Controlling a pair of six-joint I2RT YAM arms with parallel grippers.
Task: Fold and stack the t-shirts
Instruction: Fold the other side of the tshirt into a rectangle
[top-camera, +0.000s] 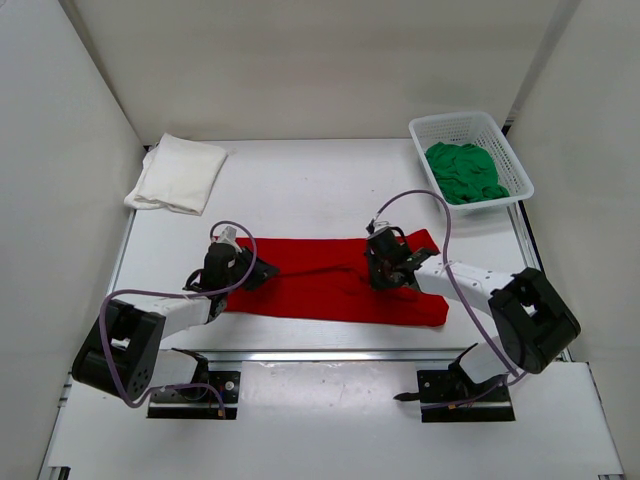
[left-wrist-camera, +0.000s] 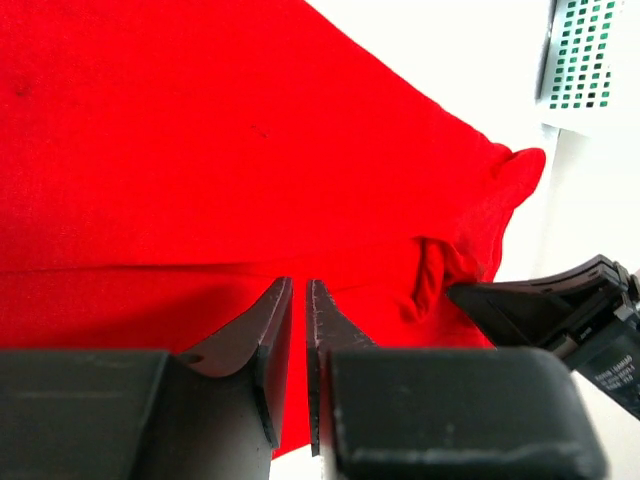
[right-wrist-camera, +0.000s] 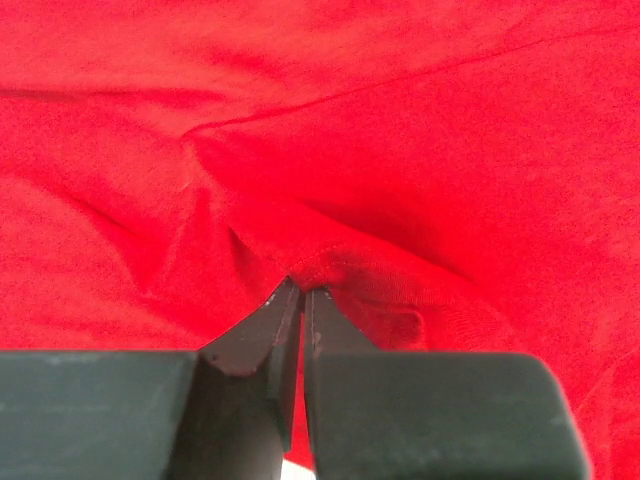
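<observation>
The red t-shirt lies folded into a long band across the middle of the table. My left gripper sits at its left end; in the left wrist view its jaws stand almost together with red cloth between them. Toward the band's right end, my right gripper is shut, pinching a puckered ridge of the red cloth at its tips. The white t-shirt lies folded at the back left. The green t-shirt is bunched up in the basket.
The white mesh basket stands at the back right corner; its edge shows in the left wrist view. White walls enclose the table on three sides. Bare tabletop lies behind the red band.
</observation>
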